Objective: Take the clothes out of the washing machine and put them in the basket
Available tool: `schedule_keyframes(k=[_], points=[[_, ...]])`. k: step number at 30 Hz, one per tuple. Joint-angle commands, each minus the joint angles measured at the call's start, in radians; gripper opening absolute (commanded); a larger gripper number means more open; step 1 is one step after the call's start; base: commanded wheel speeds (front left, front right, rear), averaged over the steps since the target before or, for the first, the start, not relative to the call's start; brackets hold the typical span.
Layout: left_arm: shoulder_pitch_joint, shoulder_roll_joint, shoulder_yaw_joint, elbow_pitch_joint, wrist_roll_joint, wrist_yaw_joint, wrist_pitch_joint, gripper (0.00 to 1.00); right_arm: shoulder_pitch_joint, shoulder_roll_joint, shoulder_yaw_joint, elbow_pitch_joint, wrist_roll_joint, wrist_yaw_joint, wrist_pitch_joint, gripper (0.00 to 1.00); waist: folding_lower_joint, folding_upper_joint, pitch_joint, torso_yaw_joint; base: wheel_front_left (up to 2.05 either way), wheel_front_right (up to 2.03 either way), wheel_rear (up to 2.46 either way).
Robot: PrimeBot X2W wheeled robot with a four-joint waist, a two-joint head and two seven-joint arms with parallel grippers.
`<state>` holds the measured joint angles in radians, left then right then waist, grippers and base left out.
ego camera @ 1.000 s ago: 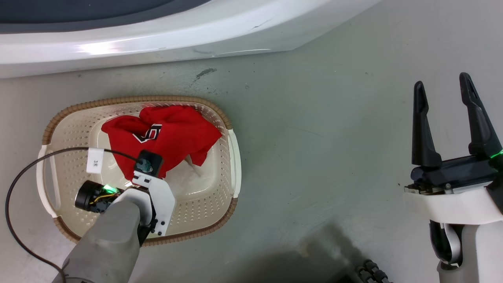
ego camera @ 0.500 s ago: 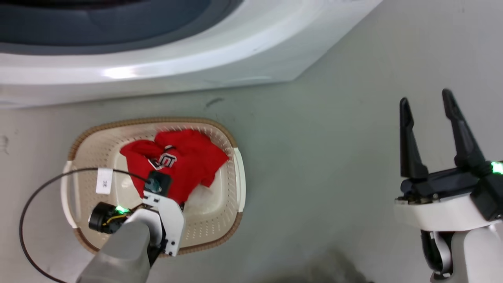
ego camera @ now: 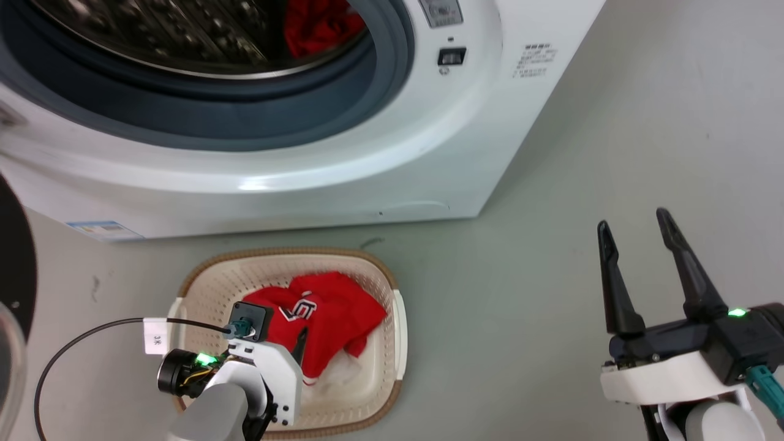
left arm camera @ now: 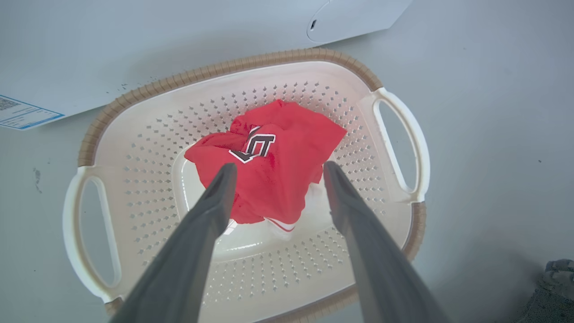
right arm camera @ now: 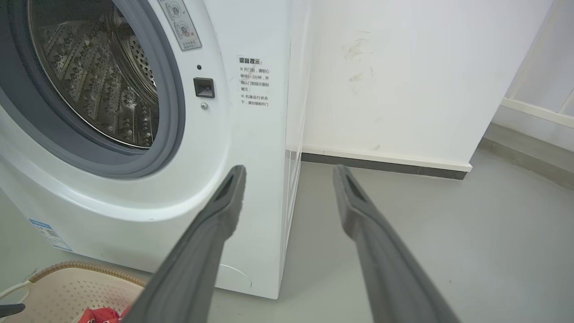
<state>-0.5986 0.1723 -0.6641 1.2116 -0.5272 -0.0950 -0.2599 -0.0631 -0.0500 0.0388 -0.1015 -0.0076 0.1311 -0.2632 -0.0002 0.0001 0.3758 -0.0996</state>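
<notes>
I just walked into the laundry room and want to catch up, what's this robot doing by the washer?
It is unloading the washing machine into the basket on the floor in front of it. One red garment lies in the basket, with the left gripper open just above it. A second red garment is inside the drum. The right gripper is open and empty, off to the side over the floor.

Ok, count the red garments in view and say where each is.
2 red garments: one in the basket below the open left gripper, the other inside the washing machine drum. More may be hidden deeper.
</notes>
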Motion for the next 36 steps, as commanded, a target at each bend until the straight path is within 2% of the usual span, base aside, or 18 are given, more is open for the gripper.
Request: schedule_keyframes(k=[1, 10, 17, 18, 19, 22, 27, 36], points=[[0.013, 0.002, 0.006, -0.009, -0.004, 0.005, -0.005, 1.00, 0.009, -0.001, 0.000, 0.001, -0.005, -0.001, -0.002, 1.00, 0.0002, -0.0001, -0.039, 0.016, 0.00, 0.00, 0.00], [0.136, 0.078, 0.132, -0.377, 0.052, 0.100, -0.005, 1.00, 0.059, -0.001, 0.006, 0.007, -0.005, -0.001, -0.002, 1.00, 0.0002, -0.0001, -0.119, 0.022, 0.00, 0.00, 0.00], [0.197, 0.114, 0.248, -0.631, 0.112, 0.149, -0.005, 1.00, 0.074, -0.001, 0.010, 0.008, -0.003, -0.001, -0.002, 1.00, 0.0002, -0.0001, -0.138, 0.018, 0.00, 0.00, 0.00], [0.183, 0.117, 0.296, -0.707, 0.126, 0.159, -0.005, 1.00, 0.065, -0.001, 0.011, 0.003, 0.004, -0.001, -0.002, 1.00, 0.0002, -0.0001, -0.130, 0.013, 0.00, 0.00, 0.00], [0.169, 0.117, 0.310, -0.723, 0.131, 0.160, -0.006, 1.00, 0.058, -0.001, 0.013, 0.001, 0.004, -0.001, -0.002, 1.00, 0.0002, -0.0001, -0.125, 0.009, 0.00, 0.00, 0.00], [0.123, 0.114, 0.335, -0.747, 0.140, 0.155, -0.006, 1.00, 0.038, -0.001, 0.020, -0.003, 0.008, -0.001, -0.002, 1.00, 0.0002, -0.0001, -0.103, -0.003, 0.00, 0.00, 0.00], [-0.018, 0.126, 0.334, -0.699, 0.154, 0.133, 0.007, 1.00, 0.013, -0.001, 0.021, -0.006, 0.015, -0.001, -0.002, 1.00, 0.0002, -0.0001, -0.055, -0.030, 0.00, 0.00, 0.00], [-0.331, 0.160, 0.321, -0.546, 0.171, 0.086, 0.128, 1.00, -0.049, -0.001, 0.022, -0.017, 0.032, -0.001, -0.002, 1.00, 0.0002, -0.0001, 0.073, -0.093, 0.00, 0.00, 0.00]])
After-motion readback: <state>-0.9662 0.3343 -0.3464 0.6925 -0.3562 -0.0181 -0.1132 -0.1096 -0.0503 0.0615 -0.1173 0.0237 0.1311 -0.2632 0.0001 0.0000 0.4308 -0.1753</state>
